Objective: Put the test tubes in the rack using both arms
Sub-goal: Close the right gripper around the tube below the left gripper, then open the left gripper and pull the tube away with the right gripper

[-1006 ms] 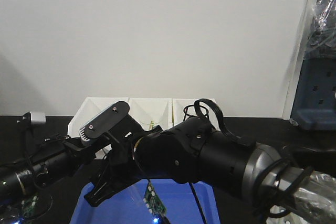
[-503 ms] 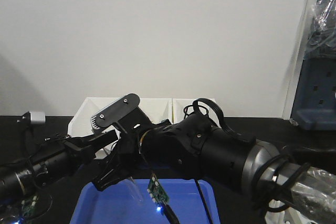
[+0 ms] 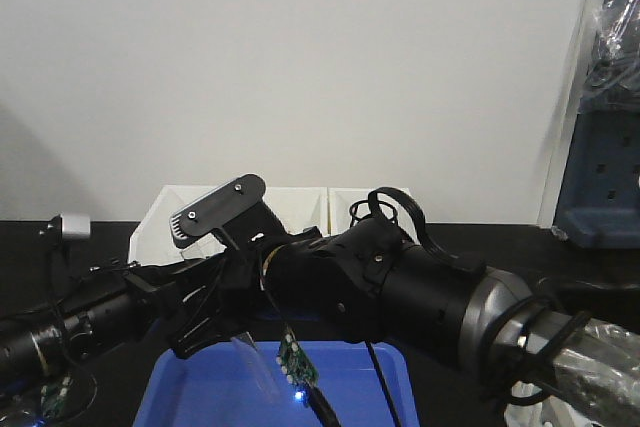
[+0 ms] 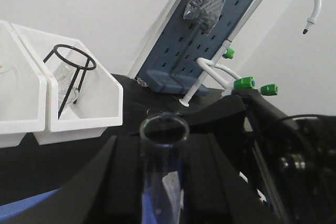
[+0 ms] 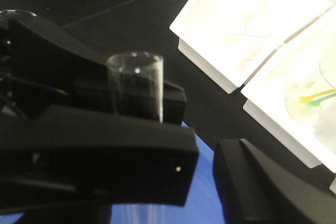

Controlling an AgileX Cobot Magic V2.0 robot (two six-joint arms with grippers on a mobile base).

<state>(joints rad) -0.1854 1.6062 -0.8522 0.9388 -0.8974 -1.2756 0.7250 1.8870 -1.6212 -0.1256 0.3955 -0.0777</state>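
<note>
My left hand (image 4: 161, 141) is pinching the fragile, slippery test tube (image 4: 163, 182) below its rim; right hand's (image 5: 206, 157) grip I cannot tell

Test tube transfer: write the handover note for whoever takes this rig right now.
Left gripper: fingers shut on one test tube, held above the blue tray.
Right gripper: fingers around that tube; partly open.
Rack: not in view.
Done: one tube in hand. Left: get it into the rack; no tube is seen racked yet.
</note>
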